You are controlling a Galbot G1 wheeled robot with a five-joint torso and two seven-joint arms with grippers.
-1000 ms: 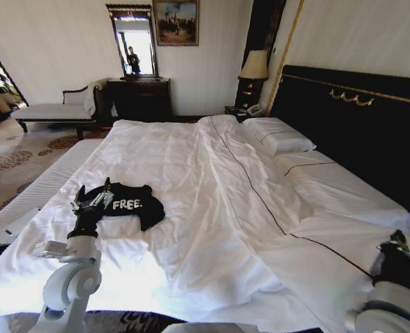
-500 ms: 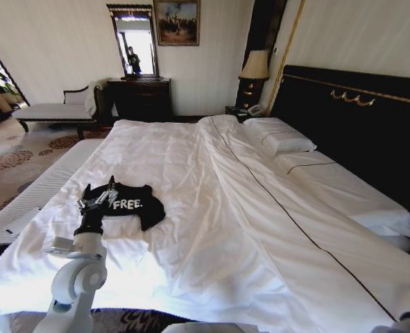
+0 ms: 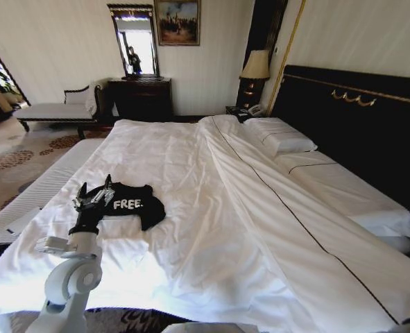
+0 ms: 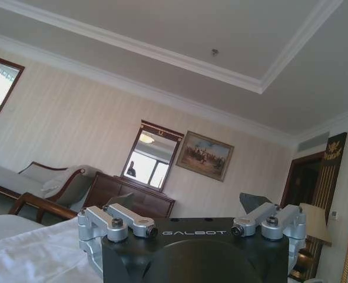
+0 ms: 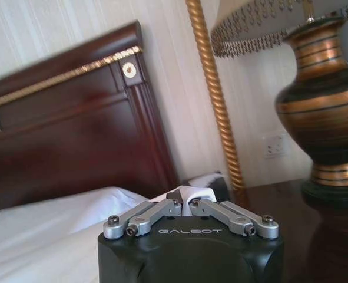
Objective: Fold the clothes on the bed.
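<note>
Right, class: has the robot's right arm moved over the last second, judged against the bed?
Yes. It stood over the white bed's near right corner a second ago; it has since dropped out past that corner.

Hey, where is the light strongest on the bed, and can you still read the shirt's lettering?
Head view: sunlight is brightest on the bed just in front of the T-shirt, whose white FREE. lettering reads clearly beside the left gripper. Left wrist view: the mirror glares.

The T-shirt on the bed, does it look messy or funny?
Yes. The black T-shirt lies bunched and crooked near the bed's left edge, not flat or folded. The left gripper sits at its left side. The duvet is wrinkled too.
</note>
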